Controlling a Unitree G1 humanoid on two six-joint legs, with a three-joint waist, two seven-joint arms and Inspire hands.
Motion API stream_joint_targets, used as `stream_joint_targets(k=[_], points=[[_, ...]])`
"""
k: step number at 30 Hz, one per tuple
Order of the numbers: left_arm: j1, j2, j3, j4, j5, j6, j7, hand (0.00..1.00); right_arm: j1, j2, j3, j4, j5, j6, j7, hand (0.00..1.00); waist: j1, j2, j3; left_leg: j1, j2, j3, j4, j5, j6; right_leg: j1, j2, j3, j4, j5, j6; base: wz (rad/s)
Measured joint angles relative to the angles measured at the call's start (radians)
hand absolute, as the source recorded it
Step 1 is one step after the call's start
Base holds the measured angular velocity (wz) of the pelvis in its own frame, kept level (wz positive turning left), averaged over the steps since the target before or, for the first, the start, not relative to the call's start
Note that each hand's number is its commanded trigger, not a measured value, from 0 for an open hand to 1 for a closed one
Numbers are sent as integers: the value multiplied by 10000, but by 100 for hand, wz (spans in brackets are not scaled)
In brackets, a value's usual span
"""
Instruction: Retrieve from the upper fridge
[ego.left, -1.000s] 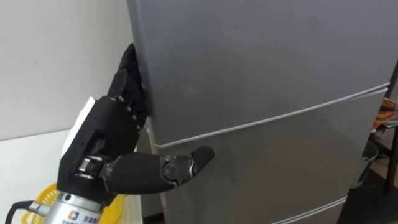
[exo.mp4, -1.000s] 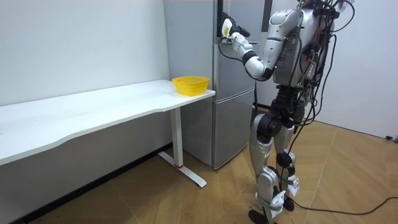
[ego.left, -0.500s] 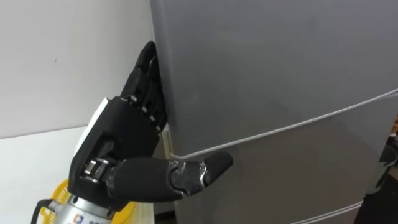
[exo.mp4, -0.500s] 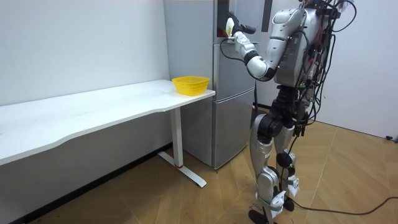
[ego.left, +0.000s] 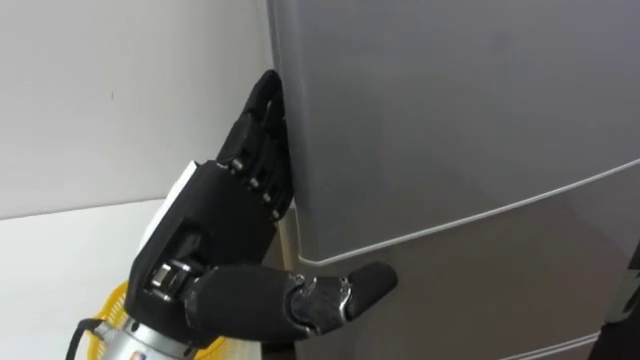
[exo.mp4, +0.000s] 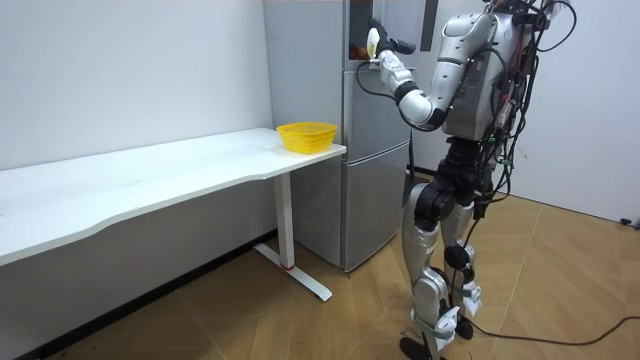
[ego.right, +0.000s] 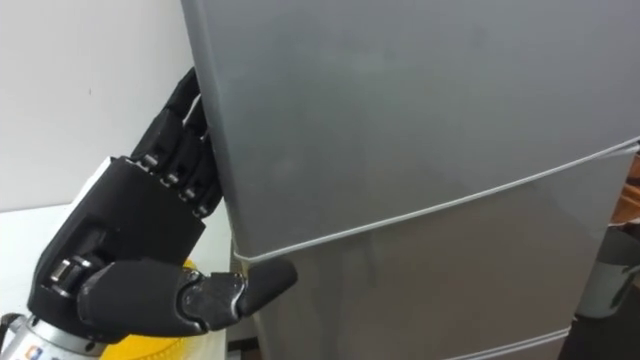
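A yellow bowl (exo.mp4: 305, 135) sits on the white table (exo.mp4: 150, 185) below and to the left of the robot's left hand (ego.left: 215, 235), which is raised to the fridge's free edge. The fingers (ego.left: 262, 150) are hooked round the left edge of the upper door (ego.left: 450, 110), their tips tucked behind it. The thumb (ego.left: 330, 295) lies across the lower door's front just below the seam (ego.left: 480, 210). The forearm comes up from the lower left, with the palm turned toward the fridge. To the hand's right the door's grey face runs smooth and bare. It looks stiff, fairly heavy and slippery, probably held by a seal, so the edge where the fingers sit looks the best place to pull. Behind the thumb lies the lower door (ego.left: 500, 290). Whatever is to be fetched is behind the upper door, beyond the fingers and out of sight. The robot stands upright before the fridge, just past the table's end.
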Motion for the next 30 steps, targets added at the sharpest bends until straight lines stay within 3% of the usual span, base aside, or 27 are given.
stream_joint_targets(k=[8,21,30], points=[[0,699,181,3,-1537,-51,-190,0,75,8,-11,-18,-642,-5,80,0,31,76,10,-56,2,-19,72,-1,0,-7,1,-44,21,-1,-6,1],[0,792,123,5,-2371,-94,-266,0,105,58,-8,-13,-1143,-6,296,0,18,106,15,-54,-10,-127,102,-1,0,38,-3,-50,46,0,-6,1],[0,810,84,15,-3148,-151,-819,0,60,109,-6,-9,-1143,1,688,0,10,-61,85,-121,-2,-193,154,-2,1,17,-23,-47,36,-2,-4,0]])
